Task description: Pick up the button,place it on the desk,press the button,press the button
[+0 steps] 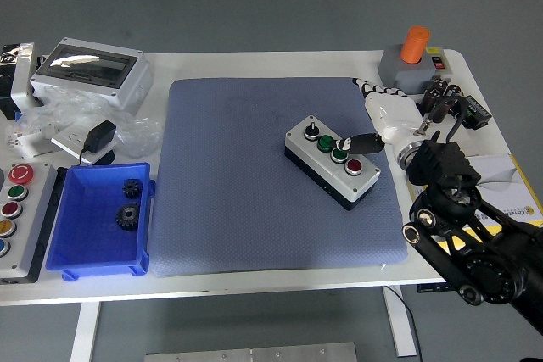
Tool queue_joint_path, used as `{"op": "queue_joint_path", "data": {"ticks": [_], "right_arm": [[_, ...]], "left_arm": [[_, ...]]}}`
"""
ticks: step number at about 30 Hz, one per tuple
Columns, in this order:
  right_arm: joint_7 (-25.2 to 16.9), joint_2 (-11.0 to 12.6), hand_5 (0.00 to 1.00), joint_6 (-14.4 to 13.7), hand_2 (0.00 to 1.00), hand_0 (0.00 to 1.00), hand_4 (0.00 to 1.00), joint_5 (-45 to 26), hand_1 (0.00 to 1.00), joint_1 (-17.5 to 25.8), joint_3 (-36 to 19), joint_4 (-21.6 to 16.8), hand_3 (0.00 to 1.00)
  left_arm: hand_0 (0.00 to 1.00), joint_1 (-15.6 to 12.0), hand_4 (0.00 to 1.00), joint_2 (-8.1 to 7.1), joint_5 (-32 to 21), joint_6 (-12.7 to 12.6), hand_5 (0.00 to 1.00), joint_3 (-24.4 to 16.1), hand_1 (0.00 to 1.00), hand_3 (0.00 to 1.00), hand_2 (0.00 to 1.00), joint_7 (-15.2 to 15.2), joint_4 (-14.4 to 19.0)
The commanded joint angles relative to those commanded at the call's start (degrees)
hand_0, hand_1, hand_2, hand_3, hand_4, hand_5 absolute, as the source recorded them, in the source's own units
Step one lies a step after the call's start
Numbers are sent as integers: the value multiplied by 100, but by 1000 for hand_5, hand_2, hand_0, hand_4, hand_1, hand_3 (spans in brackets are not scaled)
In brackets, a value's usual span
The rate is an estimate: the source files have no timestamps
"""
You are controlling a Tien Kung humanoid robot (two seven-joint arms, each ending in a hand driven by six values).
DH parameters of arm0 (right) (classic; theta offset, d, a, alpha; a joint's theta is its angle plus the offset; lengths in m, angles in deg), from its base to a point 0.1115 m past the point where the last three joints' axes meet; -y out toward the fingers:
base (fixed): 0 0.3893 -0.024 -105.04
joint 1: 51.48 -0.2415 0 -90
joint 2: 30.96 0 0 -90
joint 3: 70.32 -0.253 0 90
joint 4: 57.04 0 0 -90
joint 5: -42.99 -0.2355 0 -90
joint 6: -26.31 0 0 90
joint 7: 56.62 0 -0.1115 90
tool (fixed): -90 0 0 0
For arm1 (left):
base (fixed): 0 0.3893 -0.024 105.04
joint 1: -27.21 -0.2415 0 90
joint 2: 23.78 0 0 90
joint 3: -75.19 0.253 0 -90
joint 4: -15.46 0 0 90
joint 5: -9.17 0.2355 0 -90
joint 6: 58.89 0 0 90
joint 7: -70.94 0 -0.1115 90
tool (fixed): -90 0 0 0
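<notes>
- White table (254, 65) fills most of the view, its near edge running along the bottom.
- Blue-grey mat (229, 209) covers the middle of the table, lying flat.
- Black right arm (475, 252) comes in from the lower right corner and reaches over the mat's right edge.
- Grey enclosure with a clear lid (92, 71) sits at the far left of the table, with crumpled clear plastic bags (136, 133) and a black adapter (97, 137) just in front of it.
- Blue plastic bin (81, 247) stands just left of the mat; two small black gears (129, 201) lie inside it, one behind the other.
- Grey button box (327, 169), the task's thing, rests on the mat right of centre, set at a slant. Its top carries a row of four controls: a black knob at the far end, then two green buttons, then a red button (354, 166) at the near end.
- Right hand (386, 116), white with a dark fingertip, hovers at the box's right side. One finger (361, 140) stretches out toward the second green button (339, 154), its tip at or just above that button; contact is too small to judge. The other fingers are stretched out, wide open, and grip nothing.
- Grey base with an orange cylinder (416, 44) on top stands at the far right corner, behind the hand.
- Panel with coloured buttons (15, 209) lies at the left edge, partly cut off.
</notes>
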State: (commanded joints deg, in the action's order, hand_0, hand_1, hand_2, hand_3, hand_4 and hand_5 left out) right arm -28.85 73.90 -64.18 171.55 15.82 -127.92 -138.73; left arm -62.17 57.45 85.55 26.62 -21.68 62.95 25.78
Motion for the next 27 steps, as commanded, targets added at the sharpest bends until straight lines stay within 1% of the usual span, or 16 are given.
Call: {"op": "queue_joint_path", "data": {"ticks": [3, 6, 7, 8, 12, 13, 14, 19, 20, 24, 25, 27], "right_arm": [[-7, 39, 498, -20, 998, 933, 998, -47, 945, 8, 6, -42, 998], [-9, 60, 498, -6, 998, 933, 998, -231, 945, -16, 218, -117, 998], [0, 41, 498, 11, 998, 933, 998, -292, 945, -30, 309, -123, 998], [11, 12, 500, 30, 979, 916, 998, -354, 923, -48, 411, -123, 998], [91, -110, 500, 94, 979, 916, 998, -517, 923, -140, 791, -65, 998], [110, -126, 500, 104, 979, 916, 998, -539, 923, -161, 853, -50, 998], [129, -139, 508, 110, 967, 892, 998, -558, 902, -181, 905, -35, 998], [247, -229, 508, 118, 967, 892, 998, -563, 902, -285, 1065, 180, 998], [268, -248, 526, 118, 948, 838, 998, -545, 855, -298, 1077, 240, 998], [368, -300, 526, 128, 948, 838, 998, -466, 855, -347, 1134, 449, 998], [402, -307, 520, 133, 873, 735, 998, -447, 776, -359, 1160, 478, 998], [479, -324, 520, 112, 873, 735, 998, -426, 776, -378, 1243, 518, 998]], "left_arm": [[630, -5, 640, 6, -11, 0, 187, 7, 633, 682, 570, 1, 0], [630, -6, 640, 11, -7, 2, 187, 5, 633, 682, 570, 6, 0], [630, -4, 640, 12, -2, 3, 187, 2, 633, 682, 570, 8, 0], [631, -2, 640, 14, 1, 3, 187, 1, 633, 682, 570, 10, 0], [631, 6, 640, 19, 21, 5, 187, -6, 633, 682, 570, 12, 0], [631, 8, 640, 18, 26, 4, 187, -7, 633, 682, 570, 12, 0], [631, 10, 640, 17, 31, 3, 187, -12, 634, 682, 570, 12, 0], [631, 18, 640, 8, 40, -4, 187, -18, 634, 682, 570, 2, 0], [630, 19, 640, 8, 40, -5, 187, -17, 633, 682, 570, 0, 0], [630, 28, 640, 12, 47, -6, 187, -18, 633, 682, 570, -7, 0], [630, 31, 639, 13, 60, -6, 186, -25, 633, 682, 569, -8, 0], [630, 42, 639, 13, 70, -7, 186, -33, 633, 682, 569, -4, 0]]}}
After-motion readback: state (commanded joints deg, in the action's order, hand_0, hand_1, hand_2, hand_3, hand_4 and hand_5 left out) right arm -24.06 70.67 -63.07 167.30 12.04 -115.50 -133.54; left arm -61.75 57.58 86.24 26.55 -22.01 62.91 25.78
